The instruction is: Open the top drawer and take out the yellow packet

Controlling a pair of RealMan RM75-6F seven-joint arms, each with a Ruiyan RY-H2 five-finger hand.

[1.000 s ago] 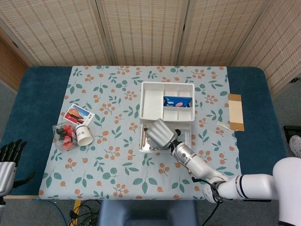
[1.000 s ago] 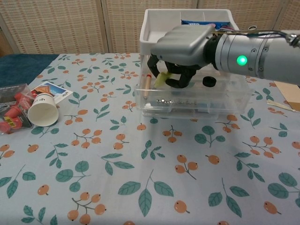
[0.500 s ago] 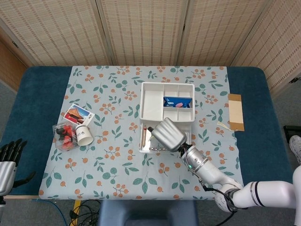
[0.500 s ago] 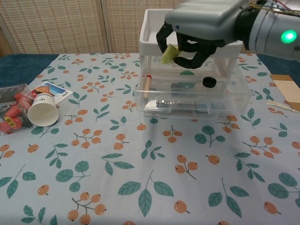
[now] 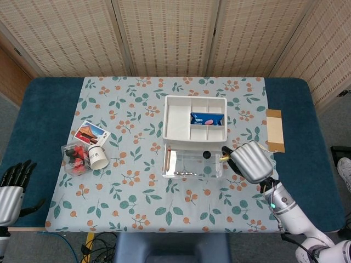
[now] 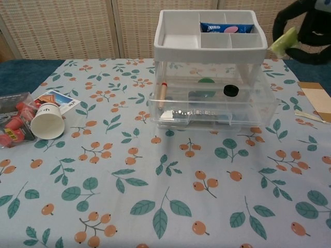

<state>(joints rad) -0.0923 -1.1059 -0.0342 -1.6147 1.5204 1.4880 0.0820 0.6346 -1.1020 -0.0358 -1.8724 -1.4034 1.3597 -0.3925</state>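
Head view: right hand (image 5: 252,161) just right of the pulled-out top drawer (image 5: 192,162), fingers curled around the yellow packet (image 5: 225,157). Left hand (image 5: 11,186) at the table's (image 5: 44,109) near-left edge, fingers spread, holding nothing.
Chest view: yellow packet (image 6: 284,41) pinched in the dark fingers (image 6: 302,26), up in the air right of the white organizer (image 6: 209,36).

Silver-shelled right hand (image 5: 251,162) with black fingers, white forearm.
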